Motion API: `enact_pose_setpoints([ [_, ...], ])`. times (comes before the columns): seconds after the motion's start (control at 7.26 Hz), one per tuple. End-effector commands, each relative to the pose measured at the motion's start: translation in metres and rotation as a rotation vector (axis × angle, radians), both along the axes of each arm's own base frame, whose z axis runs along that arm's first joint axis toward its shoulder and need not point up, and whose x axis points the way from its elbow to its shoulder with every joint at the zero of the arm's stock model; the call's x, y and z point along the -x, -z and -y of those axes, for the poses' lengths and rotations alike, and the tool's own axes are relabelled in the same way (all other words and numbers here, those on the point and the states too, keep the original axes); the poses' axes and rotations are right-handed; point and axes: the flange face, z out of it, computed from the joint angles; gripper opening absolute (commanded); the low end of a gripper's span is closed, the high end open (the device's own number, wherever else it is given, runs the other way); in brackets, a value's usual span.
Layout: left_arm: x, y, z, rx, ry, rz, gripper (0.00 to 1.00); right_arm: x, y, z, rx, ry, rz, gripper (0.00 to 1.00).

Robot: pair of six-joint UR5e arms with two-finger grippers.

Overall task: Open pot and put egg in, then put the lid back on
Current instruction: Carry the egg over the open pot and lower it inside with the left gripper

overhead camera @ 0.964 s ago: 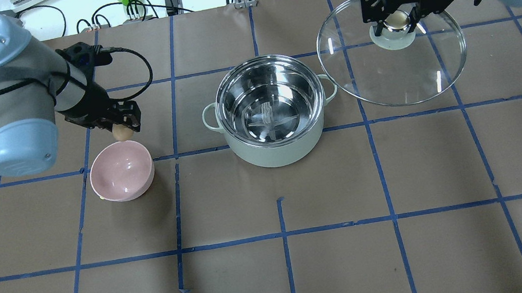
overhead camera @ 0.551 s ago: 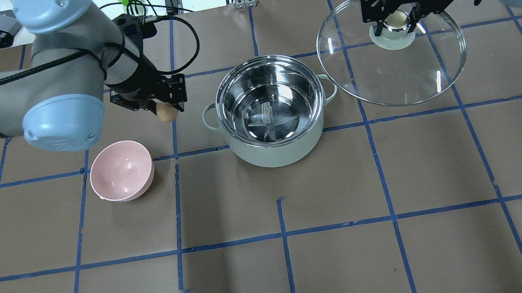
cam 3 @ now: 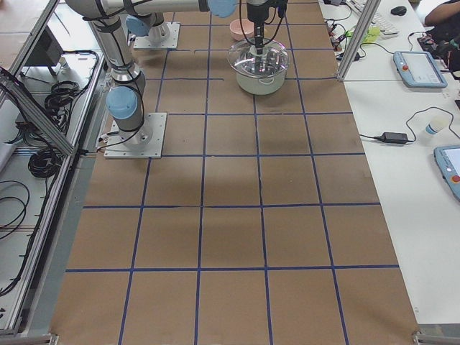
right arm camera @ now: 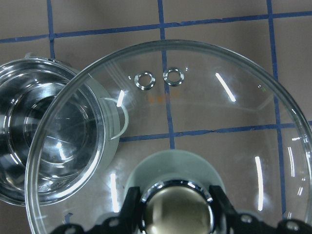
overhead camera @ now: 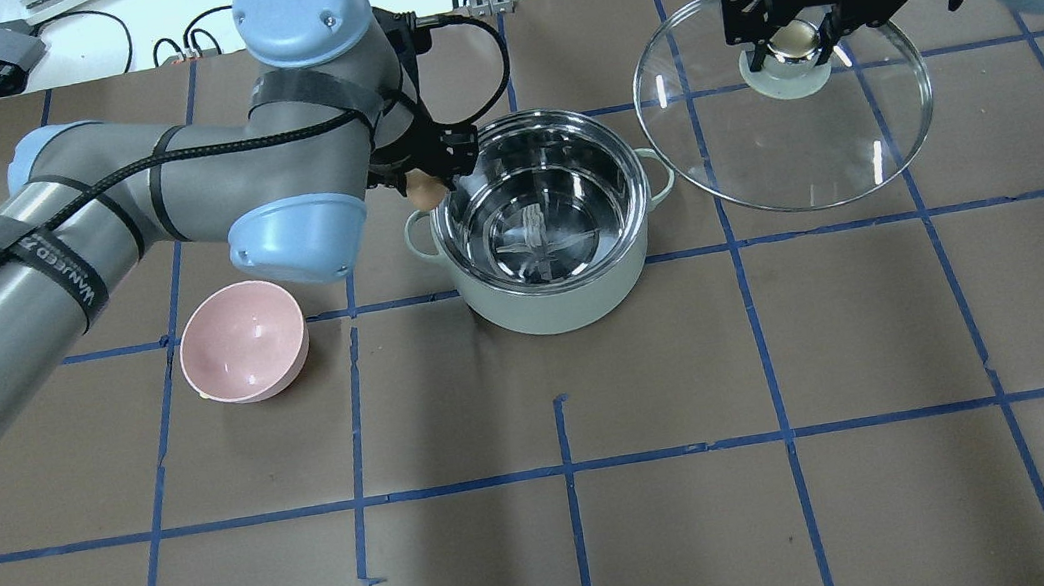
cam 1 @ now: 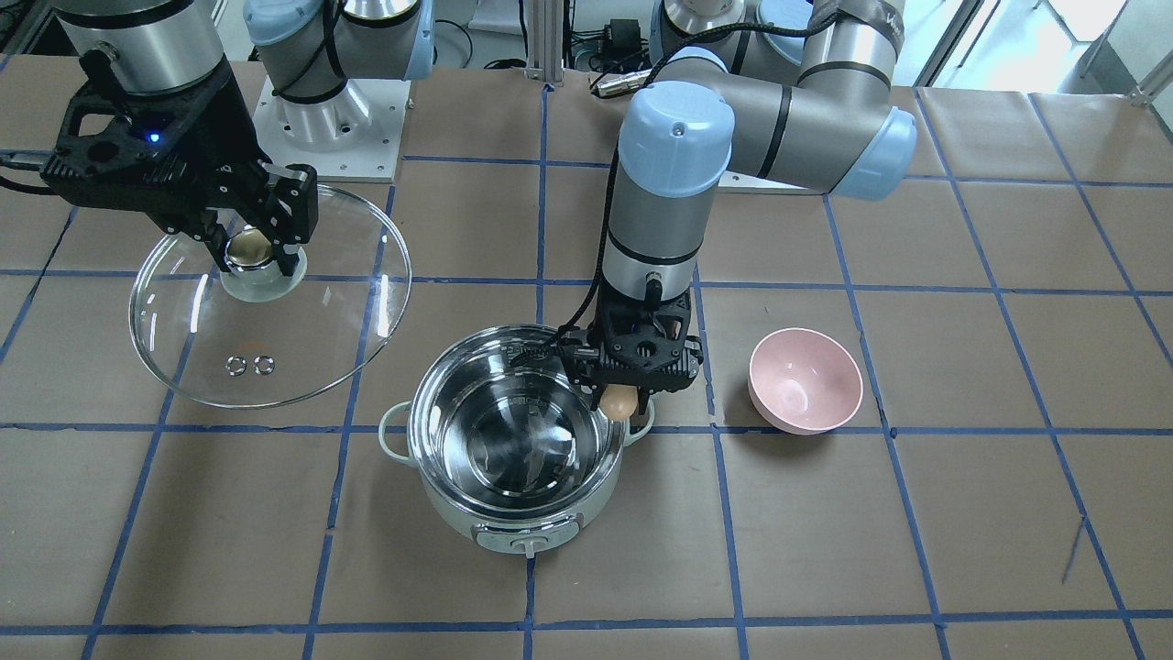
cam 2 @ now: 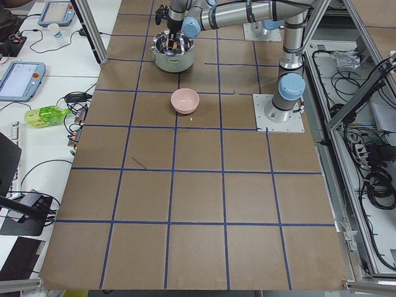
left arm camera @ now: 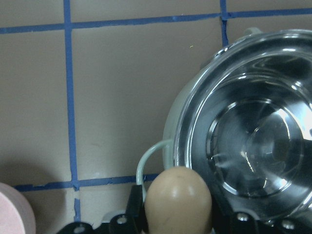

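Observation:
The pot (overhead camera: 542,230) stands open at the table's middle, steel inside bare; it also shows in the front view (cam 1: 513,458) and the left wrist view (left arm camera: 243,146). My left gripper (overhead camera: 429,184) is shut on the brown egg (overhead camera: 423,195) and holds it over the pot's left handle, at the rim's edge (cam 1: 619,401) (left arm camera: 178,200). My right gripper (overhead camera: 794,43) is shut on the cream knob of the glass lid (overhead camera: 789,137) (cam 1: 266,321) and holds the lid up to the right of the pot (right arm camera: 195,126).
A pink bowl (overhead camera: 243,342) sits on the table left of the pot, with nothing in it (cam 1: 805,382). Blue tape lines grid the brown table cover. Cables and a green bottle lie beyond the far edge.
My left gripper has carried the egg from above the pink bowl rightward to the pot's left rim. The right gripper and the lid have not moved.

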Motion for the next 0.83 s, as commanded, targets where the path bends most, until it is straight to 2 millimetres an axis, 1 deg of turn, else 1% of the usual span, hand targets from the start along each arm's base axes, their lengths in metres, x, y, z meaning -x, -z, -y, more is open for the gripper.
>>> enact_pose_setpoints([
  [0.0, 0.013, 0.027, 0.015, 0.0, 0.004, -0.015, 0.21, 0.0, 0.0, 0.0, 0.0, -0.001, 0.0, 0.02],
  [0.14, 0.027, 0.035, 0.015, -0.004, 0.02, -0.072, 0.21, 0.0, 0.0, 0.0, -0.001, -0.001, 0.0, 0.02],
  [0.28, 0.032, 0.045, 0.015, -0.014, 0.022, -0.074, 0.21, 0.0, 0.0, 0.0, 0.0, 0.001, 0.0, 0.02],
  [0.41, 0.04, 0.051, 0.012, -0.018, 0.032, -0.071, 0.21, 0.0, 0.0, 0.0, -0.001, 0.001, 0.0, 0.02],
  [0.69, 0.044, 0.067, 0.012, -0.04, 0.038, -0.064, 0.21, 0.0, 0.0, 0.0, -0.001, 0.0, -0.002, 0.02],
])
